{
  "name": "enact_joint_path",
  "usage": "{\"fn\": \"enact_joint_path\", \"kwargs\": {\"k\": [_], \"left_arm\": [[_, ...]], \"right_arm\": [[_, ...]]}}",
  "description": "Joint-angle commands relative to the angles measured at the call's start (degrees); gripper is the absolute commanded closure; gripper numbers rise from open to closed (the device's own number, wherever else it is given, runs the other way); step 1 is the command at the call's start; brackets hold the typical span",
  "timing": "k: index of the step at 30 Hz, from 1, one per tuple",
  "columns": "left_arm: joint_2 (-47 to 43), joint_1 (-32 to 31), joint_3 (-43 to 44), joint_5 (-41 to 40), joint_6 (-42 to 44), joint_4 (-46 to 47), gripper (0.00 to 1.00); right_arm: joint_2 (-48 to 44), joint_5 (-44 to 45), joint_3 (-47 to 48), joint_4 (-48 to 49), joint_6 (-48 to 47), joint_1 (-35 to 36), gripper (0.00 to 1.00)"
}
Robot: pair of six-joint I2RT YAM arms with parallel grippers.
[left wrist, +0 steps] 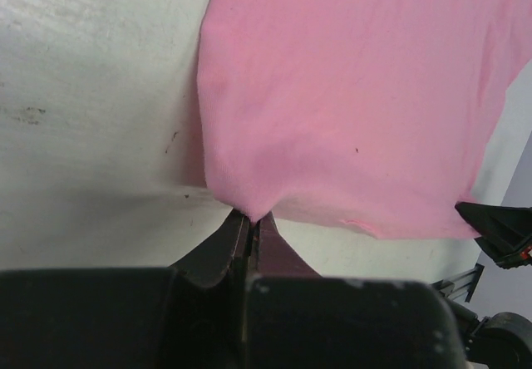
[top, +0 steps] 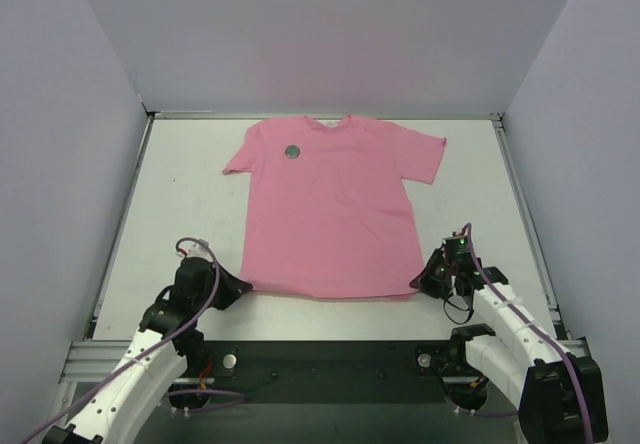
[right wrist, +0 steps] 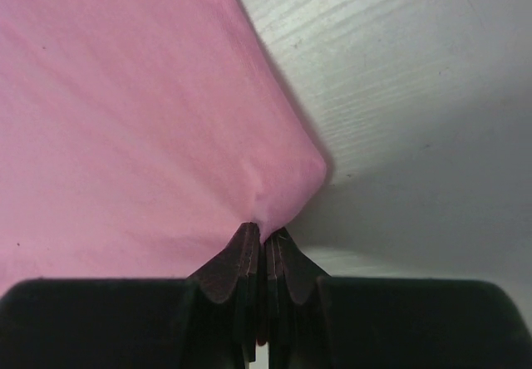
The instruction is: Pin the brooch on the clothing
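One brooch (top: 292, 151) to locate first: small dark disc, lying on the clothing (top: 335, 214) at the upper chest, just below the collar on the left-arm side, well apart from both arms. Cannot tell whether already fastened or merely resting there.

Note the clothing spread flat on the tabletop (top: 170, 214), collar away from the arm bases, hem nearest them.

Note the left jaws pressed together on the near-left hem corner (left wrist: 249, 203), with fabric puckered at the tips. Note the right jaws likewise pinching the near-right hem corner (right wrist: 278, 203).

Judge the step in hand as gripping and tensioning the hem, not pinning.

For the next move, release both corners, then close the left jaws again near the same hem corner. Expect later a fine pinch on a disc far smaller than the jaws. Approach from above, without dragging or bunching the soft fabric.
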Motion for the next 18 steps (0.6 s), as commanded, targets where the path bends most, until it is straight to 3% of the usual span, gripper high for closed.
{"fn": "enact_joint_path", "kwargs": {"k": [1, 8, 18], "left_arm": [[-0.3, -2.2, 0.6, -2.0, -4.1, -3.3, 1.0], [3.4, -3.4, 3.0, -1.7, -6.3, -8.5, 1.0], [0.9, -4.3, 4.8, 0.4, -7.8, -15.9, 1.0]], "right_arm": [[1.5, 2.3, 0.3, -6.9, 3.6, 0.9, 1.0], [0.2, 3.0, 0.5, -12.4, 7.6, 2.6, 1.0], [-0.5, 5.2, 5.3, -23.7, 4.9, 2.6, 1.0]]}}
